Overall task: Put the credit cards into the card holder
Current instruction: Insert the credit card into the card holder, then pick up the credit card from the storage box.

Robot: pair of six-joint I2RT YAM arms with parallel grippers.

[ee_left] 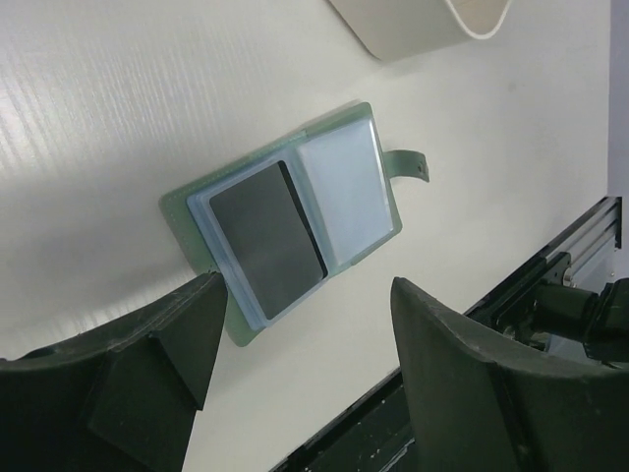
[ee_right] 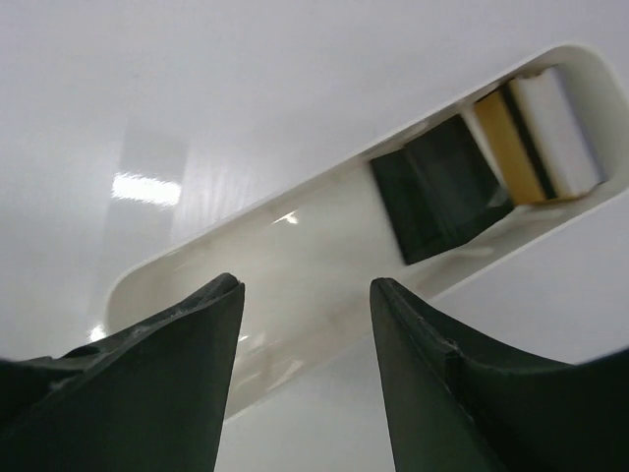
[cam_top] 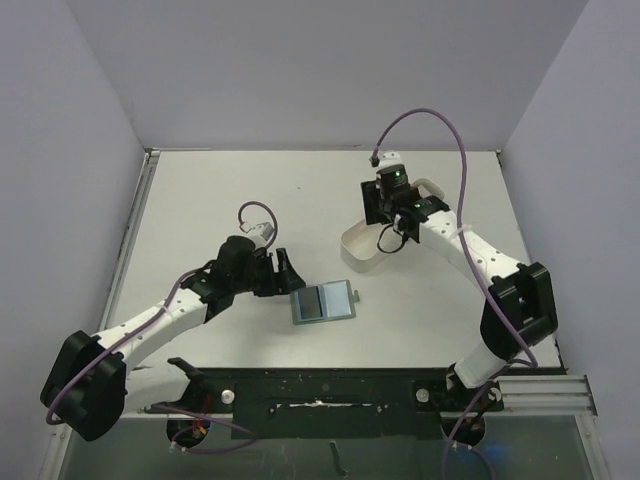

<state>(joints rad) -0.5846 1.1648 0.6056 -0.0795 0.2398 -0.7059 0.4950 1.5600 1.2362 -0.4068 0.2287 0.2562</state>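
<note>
The card holder (cam_top: 323, 302) lies open and flat on the table (cam_top: 200, 200), just in front of the near end of the white tray (cam_top: 362, 258) and not touching it. Its long axis runs left to right across the table, slightly tilted, and its snap tab (cam_top: 355, 294) sticks out from the short edge nearest the tray, pointing to the robot's right. One black card (ee_left: 263, 241) sits in the pocket farther from the tray, with its long side running across the holder's length. The bluish pocket (ee_left: 344, 192) nearer the tray looks empty.

The tray runs diagonally, up and to the right from the holder. More black cards (ee_right: 442, 189) lie in it towards its far end, next to a yellow and white block (ee_right: 536, 123) against the end wall.

The left claw (ee_left: 305, 364) is spread wide and holds nothing. It hovers above the table by the holder's edge farthest from the tray. The right claw (ee_right: 307, 344) hangs over the tray's near half, parted and empty.
</note>
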